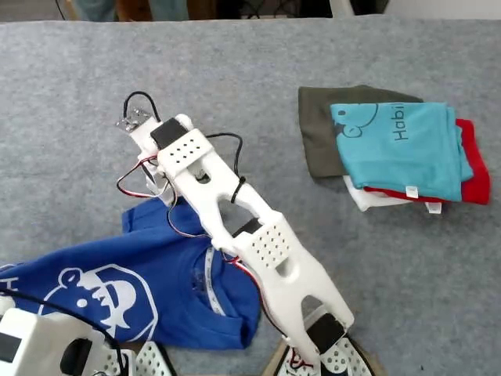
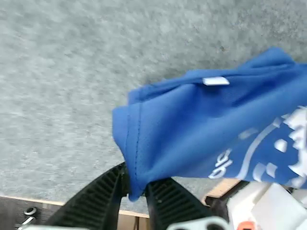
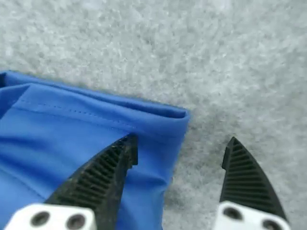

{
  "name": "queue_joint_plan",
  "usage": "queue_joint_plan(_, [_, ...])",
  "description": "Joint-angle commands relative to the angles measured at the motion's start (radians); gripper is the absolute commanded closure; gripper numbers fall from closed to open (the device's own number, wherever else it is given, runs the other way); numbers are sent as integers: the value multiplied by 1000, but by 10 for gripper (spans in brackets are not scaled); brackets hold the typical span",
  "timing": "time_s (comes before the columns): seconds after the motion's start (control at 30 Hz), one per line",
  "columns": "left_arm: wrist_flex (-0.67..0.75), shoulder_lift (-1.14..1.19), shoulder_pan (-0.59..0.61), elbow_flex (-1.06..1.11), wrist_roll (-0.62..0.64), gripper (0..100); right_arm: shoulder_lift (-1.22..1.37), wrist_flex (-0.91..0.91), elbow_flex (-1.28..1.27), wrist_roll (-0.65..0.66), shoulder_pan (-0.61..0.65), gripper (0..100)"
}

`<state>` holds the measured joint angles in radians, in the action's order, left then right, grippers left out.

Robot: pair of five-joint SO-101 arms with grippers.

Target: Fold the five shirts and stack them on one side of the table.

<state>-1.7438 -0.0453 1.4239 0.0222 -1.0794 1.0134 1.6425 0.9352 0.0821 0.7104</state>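
1. We see the blue shirt (image 1: 156, 274) lying spread out at the near left of the grey table (image 1: 235, 63), print side up.
2. The right arm (image 1: 235, 204) stretches across the shirt's far corner. The right gripper (image 3: 182, 141) is spread wide there, one finger over the hemmed edge and the other over bare table.
3. The left gripper (image 2: 136, 189) is clamped on a corner of the blue shirt, the fabric pinched between its black fingers near the table's edge.
4. Well apart on the right sits a stack of folded shirts (image 1: 329, 133), with the teal shirt (image 1: 399, 149) on top of red, white and olive ones.
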Motion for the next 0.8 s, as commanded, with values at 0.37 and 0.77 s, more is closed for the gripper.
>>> queue_joint_plan(0.37, [-14,-38,10,18,-14,971,48,-9,96,-92,-14,706])
queue_joint_plan(0.77, [-14,-38,10,21,-12,971,58,117,332,-94,-5,706])
